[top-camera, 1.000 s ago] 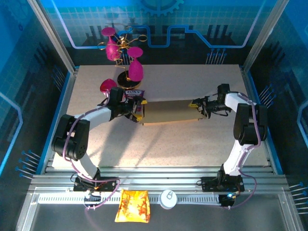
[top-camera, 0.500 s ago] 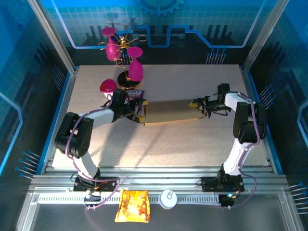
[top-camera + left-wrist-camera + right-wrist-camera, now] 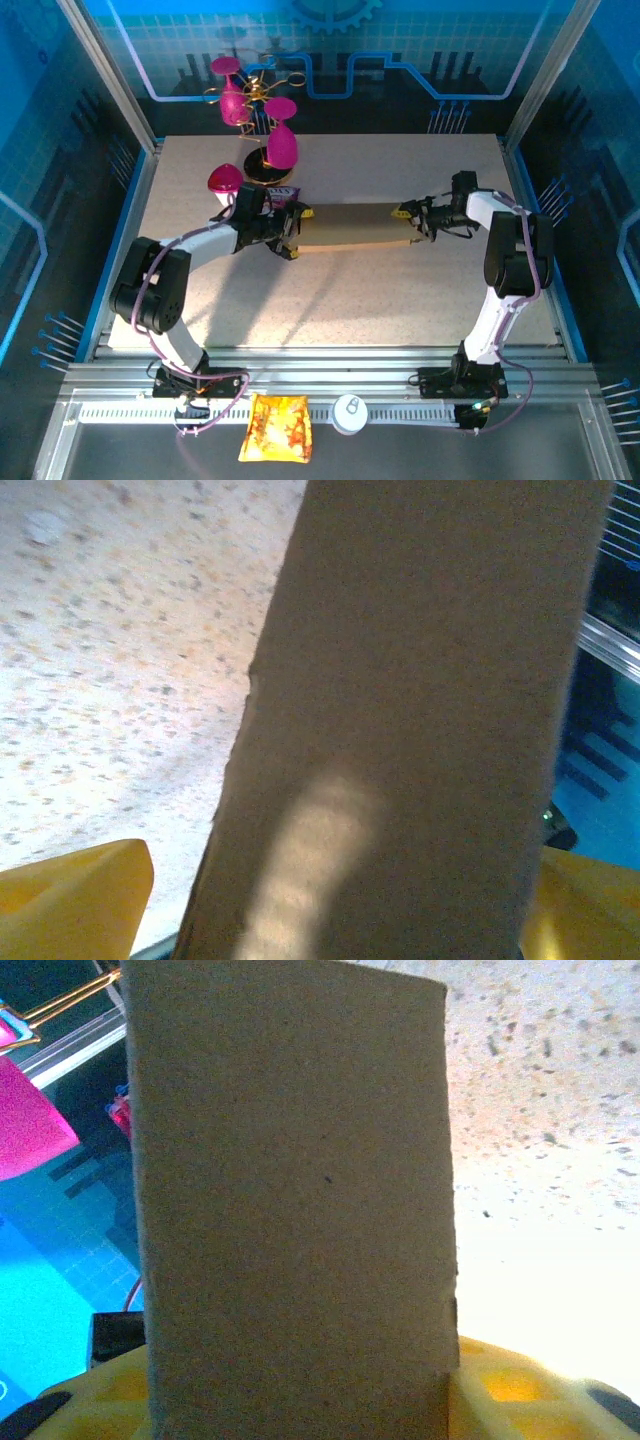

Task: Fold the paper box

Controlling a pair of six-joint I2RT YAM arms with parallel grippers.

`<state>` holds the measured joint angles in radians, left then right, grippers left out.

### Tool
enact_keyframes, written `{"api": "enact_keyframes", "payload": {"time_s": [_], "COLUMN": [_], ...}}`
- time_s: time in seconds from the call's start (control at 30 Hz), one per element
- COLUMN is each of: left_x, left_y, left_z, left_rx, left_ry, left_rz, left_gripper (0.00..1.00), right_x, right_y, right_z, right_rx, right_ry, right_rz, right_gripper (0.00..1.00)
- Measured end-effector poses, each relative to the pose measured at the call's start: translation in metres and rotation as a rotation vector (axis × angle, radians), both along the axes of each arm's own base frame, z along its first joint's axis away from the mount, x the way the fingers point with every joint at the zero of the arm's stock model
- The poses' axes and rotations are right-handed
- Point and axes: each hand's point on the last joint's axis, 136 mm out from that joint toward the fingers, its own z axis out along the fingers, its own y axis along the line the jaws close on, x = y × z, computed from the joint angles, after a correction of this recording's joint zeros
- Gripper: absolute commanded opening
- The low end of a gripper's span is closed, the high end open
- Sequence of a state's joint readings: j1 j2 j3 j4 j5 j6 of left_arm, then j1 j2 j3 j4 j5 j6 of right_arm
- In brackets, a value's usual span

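A beige speckled table top (image 3: 400,290) takes the middle of the top view. At its far side an ornament of thin gold wire with magenta oval petals (image 3: 282,148) stands upright on a round black base (image 3: 262,176). One more magenta oval (image 3: 224,180) sits low, just left of this base. Just in front of the base is a small purple and pink snack packet (image 3: 284,192). Silver aluminium rails (image 3: 400,370) run along the near side of the table. By the slotted rail lies a crumpled yellow-orange foil packet (image 3: 276,428). Near it, to the right, is a small white round object (image 3: 350,412), not touching it. Blue panels with a printed grid and line pattern (image 3: 430,50) close the back and the sides.
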<state>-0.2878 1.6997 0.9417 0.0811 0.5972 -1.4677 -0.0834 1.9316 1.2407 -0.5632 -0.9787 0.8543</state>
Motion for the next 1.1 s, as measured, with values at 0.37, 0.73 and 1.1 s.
{"api": "enact_keyframes", "payload": {"time_s": [0.37, 0.73, 1.1], "left_x": [0.019, 0.021, 0.003], "left_y": [-0.013, -0.017, -0.014], "left_z": [0.006, 0.015, 0.020], "left_rx": [-0.159, -0.203, -0.196], "left_ry": [-0.043, -0.042, 0.118], "left_rz": [0.039, 0.043, 0.151], "left_gripper": [0.81, 0.51, 0.38], "right_x": [0.002, 0.000, -0.003], "right_y": [0.004, 0.005, -0.001], "right_z": [-0.001, -0.004, 0.000], "right_rx": [0.025, 0.042, -0.034], "right_ry": [-0.002, 0.033, 0.000], "right_rz": [-0.011, -0.018, 0.016], "right_gripper": [0.45, 0.48, 0.76]}}
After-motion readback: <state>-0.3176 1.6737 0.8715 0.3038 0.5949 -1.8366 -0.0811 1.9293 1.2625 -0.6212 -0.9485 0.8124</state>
